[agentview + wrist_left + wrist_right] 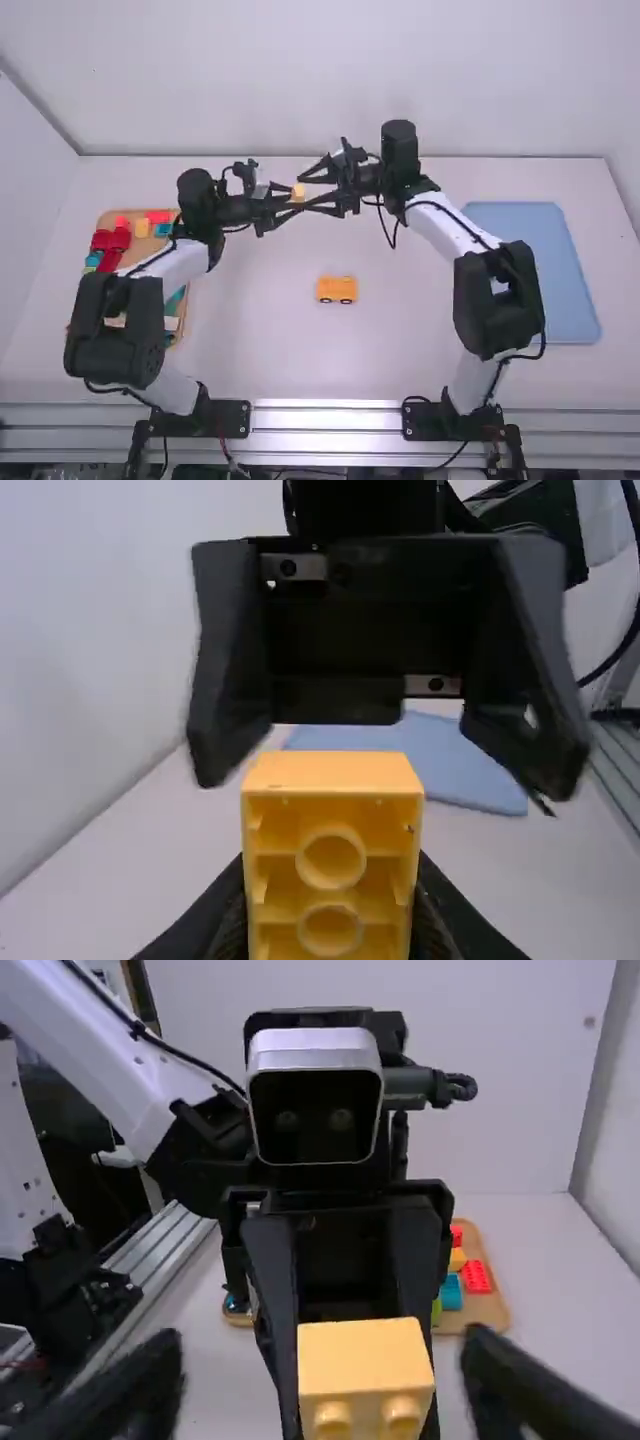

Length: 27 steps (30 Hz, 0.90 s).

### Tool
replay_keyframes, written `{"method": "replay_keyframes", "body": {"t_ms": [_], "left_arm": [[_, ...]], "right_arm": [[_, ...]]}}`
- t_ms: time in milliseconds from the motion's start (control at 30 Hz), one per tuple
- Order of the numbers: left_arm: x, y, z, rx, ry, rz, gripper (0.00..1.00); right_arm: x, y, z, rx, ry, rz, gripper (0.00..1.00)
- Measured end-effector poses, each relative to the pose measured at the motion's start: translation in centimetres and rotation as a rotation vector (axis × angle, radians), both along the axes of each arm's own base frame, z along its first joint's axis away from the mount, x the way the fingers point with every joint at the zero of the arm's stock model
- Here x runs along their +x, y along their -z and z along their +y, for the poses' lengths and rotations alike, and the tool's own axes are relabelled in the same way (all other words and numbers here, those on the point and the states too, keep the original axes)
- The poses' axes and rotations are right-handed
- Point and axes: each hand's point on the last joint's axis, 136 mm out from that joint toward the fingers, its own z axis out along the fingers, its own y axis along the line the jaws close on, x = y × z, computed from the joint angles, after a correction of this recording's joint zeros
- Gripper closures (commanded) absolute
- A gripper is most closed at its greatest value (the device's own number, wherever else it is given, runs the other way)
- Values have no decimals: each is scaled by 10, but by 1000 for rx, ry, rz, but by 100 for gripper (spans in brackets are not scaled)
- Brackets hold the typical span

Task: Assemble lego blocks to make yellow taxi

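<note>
- Yellow taxi body (336, 290) is resting nearer.
- Farther, left gripper (296, 198) is pinching a yellow brick (299, 190), left wrist view showing tubes (331, 832), right wrist view studs (333, 1418).
- Right gripper (304, 193) is gaping around it, empty.

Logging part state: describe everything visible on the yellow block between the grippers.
The yellow block looks like glossy plastic, smooth-sided, with two round studs showing and a hollow underside with two round tubes visible. It is in midair, clamped between the fingers of the left gripper. The right gripper is open around it, apparently without contact.
</note>
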Motion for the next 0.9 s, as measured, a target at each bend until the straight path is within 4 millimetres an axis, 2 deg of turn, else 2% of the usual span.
{"method": "replay_keyframes", "body": {"t_ms": [167,367,633,900], "left_arm": [[-1,-1,-1,-4,8,7,85],[-3,-1,-2,-4,21,4,85],[-5,-6,-2,-16,28,2,84],[-6,-6,-2,-19,35,13,84]], "right_arm": [[-1,0,1,1,-3,-2,45],[-2,0,3,1,-6,-6,52],[-2,0,4,0,-7,-5,53],[-1,1,6,-3,4,-9,61]]}}
